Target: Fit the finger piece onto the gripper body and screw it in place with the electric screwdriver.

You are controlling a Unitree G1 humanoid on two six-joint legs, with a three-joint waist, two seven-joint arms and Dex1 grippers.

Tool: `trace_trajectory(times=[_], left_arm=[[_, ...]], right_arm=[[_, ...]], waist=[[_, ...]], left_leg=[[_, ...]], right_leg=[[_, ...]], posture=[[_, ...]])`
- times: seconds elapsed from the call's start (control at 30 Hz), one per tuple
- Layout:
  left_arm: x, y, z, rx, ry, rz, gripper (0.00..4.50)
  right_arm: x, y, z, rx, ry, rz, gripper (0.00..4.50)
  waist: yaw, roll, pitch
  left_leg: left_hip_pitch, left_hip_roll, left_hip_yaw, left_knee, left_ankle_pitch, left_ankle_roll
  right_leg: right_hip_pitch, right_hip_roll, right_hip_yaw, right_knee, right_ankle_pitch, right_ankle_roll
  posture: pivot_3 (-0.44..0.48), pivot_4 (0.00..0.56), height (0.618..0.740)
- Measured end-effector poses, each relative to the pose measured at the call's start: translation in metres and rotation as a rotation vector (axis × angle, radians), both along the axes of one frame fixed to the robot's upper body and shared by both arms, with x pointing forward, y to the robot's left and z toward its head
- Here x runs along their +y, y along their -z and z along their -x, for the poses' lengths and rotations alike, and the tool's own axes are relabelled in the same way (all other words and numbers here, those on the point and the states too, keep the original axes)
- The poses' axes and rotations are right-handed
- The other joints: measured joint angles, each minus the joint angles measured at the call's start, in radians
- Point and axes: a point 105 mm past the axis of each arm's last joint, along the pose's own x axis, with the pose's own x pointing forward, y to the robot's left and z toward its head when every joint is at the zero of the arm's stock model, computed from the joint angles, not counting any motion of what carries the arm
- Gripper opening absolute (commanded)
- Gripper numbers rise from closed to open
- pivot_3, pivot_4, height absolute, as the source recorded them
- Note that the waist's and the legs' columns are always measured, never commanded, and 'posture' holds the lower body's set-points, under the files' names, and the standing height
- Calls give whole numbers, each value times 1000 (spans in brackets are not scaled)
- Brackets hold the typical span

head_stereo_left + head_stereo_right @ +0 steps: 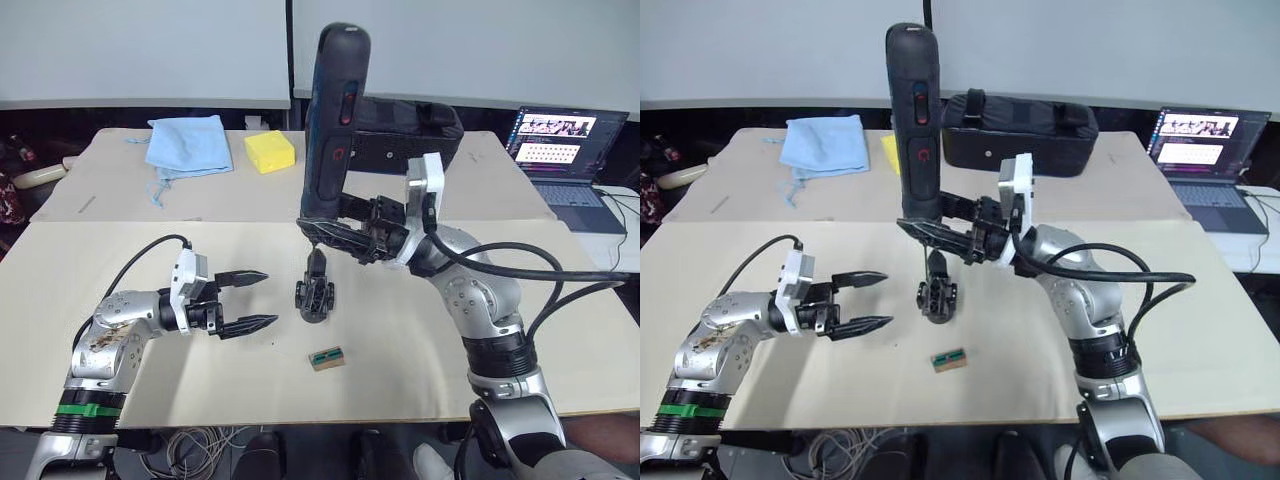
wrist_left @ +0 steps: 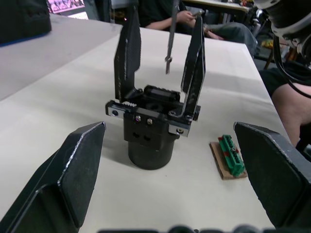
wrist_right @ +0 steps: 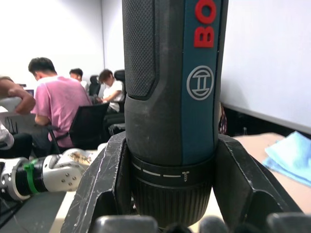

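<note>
Both head views look forward and down across the beige table [image 1: 420, 360], sharing both arms, the black zipped bag [image 1: 1020, 125] at upper centre and the open laptop [image 1: 560, 150] at upper right. The left wrist view sits low and close before the chunky black gripper body [image 2: 150, 131]. The right wrist view nearly touches the black-and-teal cylindrical electric screwdriver [image 3: 172, 97], facing seated people.

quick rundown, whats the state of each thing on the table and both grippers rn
electric screwdriver: upright, clamped in the right gripper, bit pointing down over the gripper body
gripper body: standing on the table, two finger pieces raised
left gripper: open, holding nothing, beside the gripper body
black bag: closed
laptop: open, screen lit
blue cloth: crumpled
green connector: lying flat
</note>
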Motion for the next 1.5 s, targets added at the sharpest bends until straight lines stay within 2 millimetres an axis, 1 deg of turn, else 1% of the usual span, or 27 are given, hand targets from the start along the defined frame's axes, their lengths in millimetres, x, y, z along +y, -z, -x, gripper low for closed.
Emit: trace_trajectory(times=[0.17,0.37,0.7,1.5], left_arm=[[-4,4,0,-13,14,-9,4500],[-9,7,1,-26,28,-27,4500],[-10,9,1,-24,29,-33,4500],[-13,12,0,-18,21,-37,4500]], right_arm=[[3,5,-2,14,3,20,1899],[11,10,0,38,-23,39,1899],[13,11,0,38,-24,38,1899],[15,21,-1,46,-12,75,1899]], waist=[[-1,0,0],[-1,0,0],[-1,0,0],[-1,0,0]], left_leg=[[0,0,0,0,0,0],[0,0,0,0,0,0],[0,0,0,0,0,0],[0,0,0,0,0,0]], right_leg=[[0,0,0,0,0,0],[0,0,0,0,0,0],[0,0,0,0,0,0],[0,0,0,0,0,0]], posture=[[0,150,740],[0,150,740],[0,150,740],[0,150,740]])
